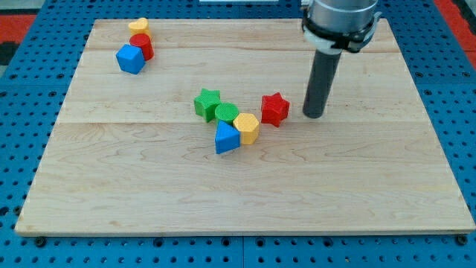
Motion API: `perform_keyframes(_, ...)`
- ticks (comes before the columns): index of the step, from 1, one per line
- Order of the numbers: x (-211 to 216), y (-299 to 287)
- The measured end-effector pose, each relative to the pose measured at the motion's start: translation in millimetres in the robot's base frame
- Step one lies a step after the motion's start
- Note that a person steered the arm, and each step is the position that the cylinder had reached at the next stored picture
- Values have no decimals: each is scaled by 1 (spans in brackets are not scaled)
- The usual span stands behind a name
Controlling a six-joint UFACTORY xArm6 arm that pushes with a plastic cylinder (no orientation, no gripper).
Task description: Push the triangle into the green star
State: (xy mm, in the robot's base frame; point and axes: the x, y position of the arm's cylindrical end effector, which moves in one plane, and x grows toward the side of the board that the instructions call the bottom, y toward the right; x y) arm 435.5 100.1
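The blue triangle [226, 138] lies near the board's middle. It touches a yellow hexagon [247, 127] on its right and a green round block [227, 113] just above it. The green star [207, 103] sits up and left of the triangle, against the green round block. My tip [314, 115] stands on the board to the view's right of a red star [274, 109], a short gap from it, well right of the triangle.
At the view's top left sit a yellow heart [138, 26], a red round block [142, 45] and a blue cube [130, 59], clustered together. The wooden board [357, 186] lies on a blue pegboard [454, 112].
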Motion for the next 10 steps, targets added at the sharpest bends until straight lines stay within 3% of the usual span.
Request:
perform_keyframes(2, -6, -88)
perform_keyframes(3, 49, -11)
perform_keyframes(4, 107, -16)
perform_keyframes(5, 89, -103)
perform_keyframes(6, 52, -143)
perform_keyframes(8, 15, -164)
perform_keyframes(9, 18, -202)
perform_keyframes(10, -27, -234)
